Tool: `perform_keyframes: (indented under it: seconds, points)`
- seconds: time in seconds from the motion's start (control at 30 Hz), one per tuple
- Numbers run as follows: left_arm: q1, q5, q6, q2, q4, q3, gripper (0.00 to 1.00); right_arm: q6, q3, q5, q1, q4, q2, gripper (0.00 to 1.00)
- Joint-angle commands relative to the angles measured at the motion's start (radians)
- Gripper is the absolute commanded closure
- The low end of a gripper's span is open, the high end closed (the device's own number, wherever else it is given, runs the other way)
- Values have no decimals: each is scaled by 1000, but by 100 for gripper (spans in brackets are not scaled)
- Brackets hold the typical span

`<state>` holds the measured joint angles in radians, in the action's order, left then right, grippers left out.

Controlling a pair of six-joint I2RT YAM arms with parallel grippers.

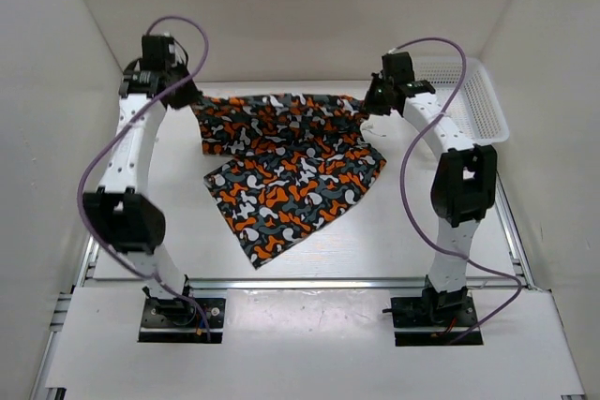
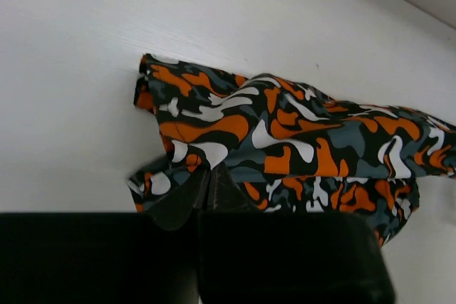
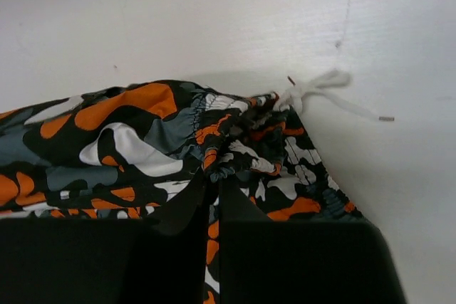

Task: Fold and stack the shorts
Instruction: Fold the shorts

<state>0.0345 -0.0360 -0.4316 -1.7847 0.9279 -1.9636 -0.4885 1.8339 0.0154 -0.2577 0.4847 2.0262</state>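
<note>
- Holding both arms at the far side of the table [image 1: 403,231], w/ the shorts [image 1: 291,175] lying between them, mid work area.
- L side: left gripper [image 1: 185,94] sits on the far-left corner of the fabric. Wrist cam shows the jaws drawn narrow, tips meeting on a fold of cloth. I judge the cloth pinched.
- R side: right gripper [image 1: 373,103] sits on the far-right corner. Wrist cam shows the jaws drawn narrow on the gathered waistband, just beside the white drawstring [image 3: 320,92].
- Key relation: the gripped far edge runs left-right, approx. parallel to the line between the two bases. Each arm has its own corner, so neither is nearer overall.
- The rest of the garment trails from that edge toward the bases, skewed, ending in a point near-left of centre. That part lies flat and ungripped.
- Orientation: drawstring at the R end, so I judge the waist points right and the leg end left. The L corner looks like a hem; can't confirm.
- Long axis: left-right, along the held edge.
- Next move, est.: carry both corners together toward the near side to lay the far edge over the flat part. This needs equal pace, or the skew grows.
- White mesh basket [image 1: 487,110] stands far-right, apart from the shorts.
</note>
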Motion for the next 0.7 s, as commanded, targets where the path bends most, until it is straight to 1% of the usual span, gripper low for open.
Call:
perform_keyframes:
  seconds: [0.0,0.03,0.07,0.1,0.13,0.2,0.23,0.27,0.37,0.43,0.5,0.57,0.67]
  points:
    - [47,47,-13,243,-3,240,90,13,-96,-32,55,61,-115,100]
    - [59,95,-13,324,-23,305,90,1,-119,-48,64,61,-145,100]
    - [73,96,-13,359,-23,360,90,-13,-148,-89,64,61,-156,100]
    - [106,105,-24,393,-23,411,90,-22,-159,-89,64,93,-165,100]
    - [126,105,-35,454,-23,495,90,-33,-174,-98,75,94,-187,100]
    - [166,105,-51,519,-23,567,90,-56,-237,-120,75,104,-221,100]
    - [209,105,-71,577,-23,627,90,-56,-260,-130,84,104,-257,100]
    - [229,128,-84,605,-23,655,90,-67,-281,-140,84,104,-279,100]
    - [312,128,-133,701,-2,756,90,-78,-375,-158,84,104,-371,100]
    - [369,128,-157,740,18,811,90,-88,-460,-193,84,95,-447,100]
    - [402,128,-197,792,19,903,90,-88,-522,-218,84,95,-513,100]
    - [452,128,-237,814,19,987,90,-88,-613,-250,84,86,-547,100]
    - [519,128,-289,828,19,1063,90,-131,-729,-270,84,77,-610,100]
